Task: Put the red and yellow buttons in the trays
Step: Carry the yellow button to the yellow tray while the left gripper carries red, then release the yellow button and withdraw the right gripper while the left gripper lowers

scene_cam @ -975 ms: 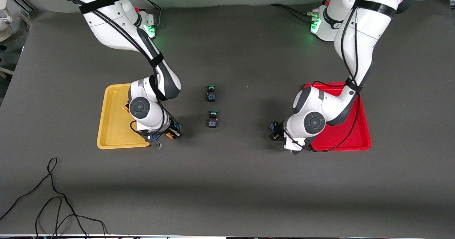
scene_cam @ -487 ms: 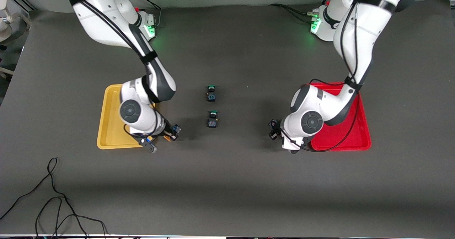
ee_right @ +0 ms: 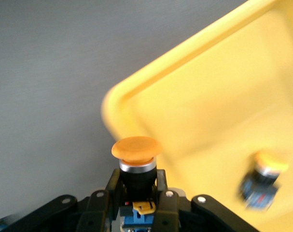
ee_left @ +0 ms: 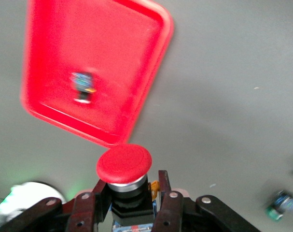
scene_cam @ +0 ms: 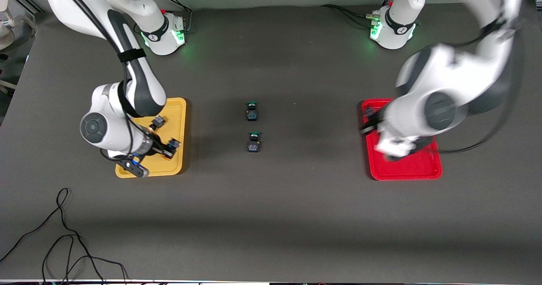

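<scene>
Two grippers clamped, left gripper (ee_left: 129,205) pinching red button (ee_left: 124,163) over red tray (ee_left: 136,29), right gripper (ee_right: 136,203) pinching yellow button (ee_right: 136,148) over yellow tray (ee_right: 194,96)

Yellow tray (scene_cam: 180,107) holds one yellow-capped button (scene_cam: 157,122); second yellow button (ee_right: 135,159) clamped in right hand (ee_right: 135,200) over it. Red tray (ee_left: 49,104) holds one button (ee_left: 82,87); red-capped button (ee_left: 124,166) clamped in left hand (ee_left: 132,205).

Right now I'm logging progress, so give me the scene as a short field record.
left gripper: shut on a red button, over the red tray
right gripper: shut on a yellow button, over the yellow tray
red tray contents: one button lying in it
yellow tray contents: one button lying in it
green buttons: two on the table midway between the trays, untouched
</scene>
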Controlling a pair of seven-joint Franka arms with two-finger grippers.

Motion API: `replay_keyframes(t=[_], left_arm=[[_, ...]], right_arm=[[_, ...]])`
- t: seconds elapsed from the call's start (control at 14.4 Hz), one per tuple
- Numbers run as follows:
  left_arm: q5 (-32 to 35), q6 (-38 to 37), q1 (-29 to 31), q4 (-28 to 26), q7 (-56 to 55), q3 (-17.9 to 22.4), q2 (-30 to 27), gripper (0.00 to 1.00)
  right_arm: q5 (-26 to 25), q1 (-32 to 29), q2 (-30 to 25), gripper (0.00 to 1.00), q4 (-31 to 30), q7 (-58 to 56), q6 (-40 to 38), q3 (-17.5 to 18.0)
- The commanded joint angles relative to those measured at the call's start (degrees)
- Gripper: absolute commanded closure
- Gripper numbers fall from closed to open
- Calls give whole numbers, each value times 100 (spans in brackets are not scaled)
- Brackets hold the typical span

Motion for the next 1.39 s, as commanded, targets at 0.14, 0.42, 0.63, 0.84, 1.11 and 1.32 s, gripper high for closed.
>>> replay_keyframes(t=[0.14,0.42,0.63,0.84,1.11,1.32], left_arm=[[-3,1052,800,-2170,1630,-14,-1282,100],[-4,2670,940,-2482,1629,-6,-73,100],[75,3603,985,-2482,1639,-6,631,100],[312,4307,1046,-2482,1639,108,1107,100],[436,4344,1047,-2491,1647,240,1144,0],[699,4108,1047,-2491,1665,249,820,0]], right_arm=[[116,34,-290,80,-878,-1104,687,-414],[116,8,-245,1,-878,-1183,696,-423],[116,-2,-237,0,-834,-1175,670,-423],[116,25,-560,0,-816,-1113,329,-414],[10,16,-1639,0,-377,-1245,-1173,-397],[-741,7,-2782,0,-368,-1438,-1606,-327]])
